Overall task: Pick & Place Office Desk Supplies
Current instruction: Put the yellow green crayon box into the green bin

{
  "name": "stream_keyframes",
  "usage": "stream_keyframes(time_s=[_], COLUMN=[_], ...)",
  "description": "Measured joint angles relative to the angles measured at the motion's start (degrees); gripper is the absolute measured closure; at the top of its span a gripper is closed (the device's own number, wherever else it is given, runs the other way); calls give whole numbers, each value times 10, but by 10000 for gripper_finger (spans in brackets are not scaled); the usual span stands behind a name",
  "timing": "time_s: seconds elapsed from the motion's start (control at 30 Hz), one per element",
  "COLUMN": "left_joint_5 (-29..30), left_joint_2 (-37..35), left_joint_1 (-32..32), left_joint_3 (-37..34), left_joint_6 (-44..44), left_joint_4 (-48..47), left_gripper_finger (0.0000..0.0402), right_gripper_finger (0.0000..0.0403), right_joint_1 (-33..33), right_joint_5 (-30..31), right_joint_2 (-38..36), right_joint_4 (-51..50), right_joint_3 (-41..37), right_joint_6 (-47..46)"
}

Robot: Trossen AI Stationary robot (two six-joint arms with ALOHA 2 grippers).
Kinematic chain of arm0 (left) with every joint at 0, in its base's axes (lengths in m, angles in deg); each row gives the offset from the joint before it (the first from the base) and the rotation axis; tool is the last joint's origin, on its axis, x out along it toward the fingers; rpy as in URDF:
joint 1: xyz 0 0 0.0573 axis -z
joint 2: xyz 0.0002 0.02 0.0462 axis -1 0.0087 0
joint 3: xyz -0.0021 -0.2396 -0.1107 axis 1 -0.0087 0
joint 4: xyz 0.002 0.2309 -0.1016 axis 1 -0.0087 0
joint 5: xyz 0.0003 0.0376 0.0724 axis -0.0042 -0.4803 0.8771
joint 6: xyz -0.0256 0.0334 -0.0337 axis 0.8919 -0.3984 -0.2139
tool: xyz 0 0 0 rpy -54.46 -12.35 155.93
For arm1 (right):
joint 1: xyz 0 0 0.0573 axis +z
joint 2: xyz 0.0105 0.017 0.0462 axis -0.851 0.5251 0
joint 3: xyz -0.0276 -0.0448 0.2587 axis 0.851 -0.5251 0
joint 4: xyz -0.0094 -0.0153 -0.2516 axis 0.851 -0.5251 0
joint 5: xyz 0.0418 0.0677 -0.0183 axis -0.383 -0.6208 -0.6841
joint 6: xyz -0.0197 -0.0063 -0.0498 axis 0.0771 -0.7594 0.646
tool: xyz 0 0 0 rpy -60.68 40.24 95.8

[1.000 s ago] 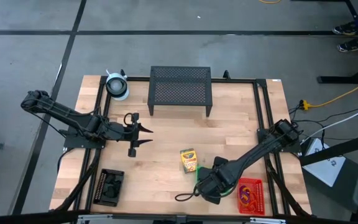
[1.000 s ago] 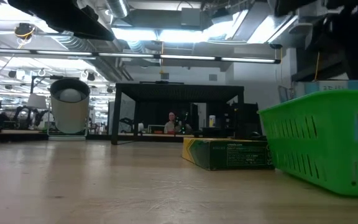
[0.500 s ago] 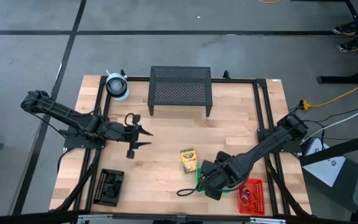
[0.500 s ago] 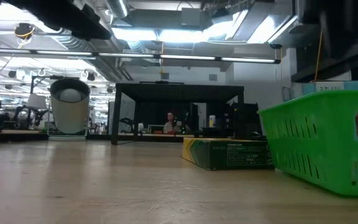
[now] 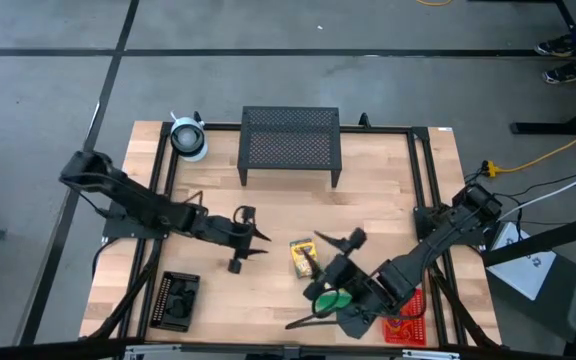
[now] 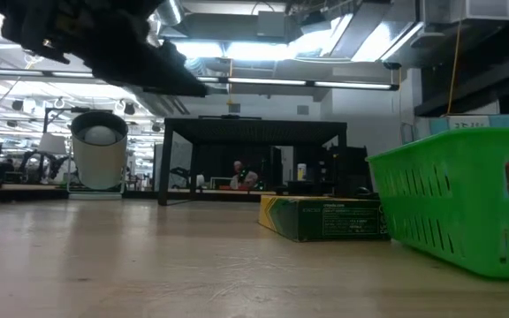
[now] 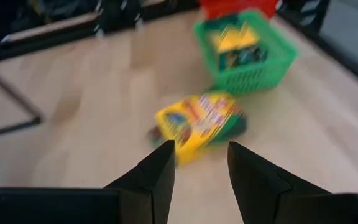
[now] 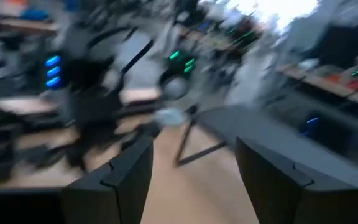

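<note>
The yellow-green crayon box (image 5: 303,257) lies flat on the table's middle, and it also shows in the left wrist view (image 7: 197,121) and the low view (image 6: 325,218). My left gripper (image 5: 256,233) (image 7: 197,160) is open and hovers just left of the box, pointing at it. The green tray (image 5: 330,298) (image 7: 244,43) stands right of the box with a yellow-green box inside. My right gripper (image 5: 313,282) (image 8: 194,163) is open and raised over the green tray, pointing level across the table. The red tray (image 5: 405,310) holds orange and purple loops.
A black tray (image 5: 178,300) with black bits stands at the near left corner. The whitish roll (image 5: 188,137) and the black mesh stand (image 5: 290,145) stand at the far edge. Bare wood lies between the stand and the crayon box. A person shows far behind the table (image 6: 237,172).
My left arm has reached out toward the table's right and slightly nearer, bringing its open gripper close to the crayon box. My right gripper has risen from the green tray and tipped up to point level, uncovering part of the tray. The box and trays have stayed put.
</note>
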State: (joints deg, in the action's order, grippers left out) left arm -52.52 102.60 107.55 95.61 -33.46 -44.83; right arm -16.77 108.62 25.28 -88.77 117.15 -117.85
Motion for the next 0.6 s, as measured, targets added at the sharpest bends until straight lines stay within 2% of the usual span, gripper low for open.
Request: stream_keyframes(time_s=[0.1, 0.27, 0.43, 0.6], left_joint_5=[-3, 3, 76, 98], left_joint_2=[40, 114, 201, 263], left_joint_1=[8, 17, 16, 12], left_joint_3=[3, 55, 116, 144], left_joint_6=[0, 7, -7, -2], left_joint_4=[71, 75, 74, 85], left_gripper_finger=[258, 258, 258, 264], right_gripper_finger=[174, 174, 174, 174], right_joint_1=[2, 0, -1, -1], right_joint_5=[38, 15, 12, 11], right_joint_2=[0, 0, 1, 1], right_joint_4=[-12, -21, -23, -27], right_joint_3=[-6, -24, -51, -52], right_joint_6=[-5, -44, -67, -75])
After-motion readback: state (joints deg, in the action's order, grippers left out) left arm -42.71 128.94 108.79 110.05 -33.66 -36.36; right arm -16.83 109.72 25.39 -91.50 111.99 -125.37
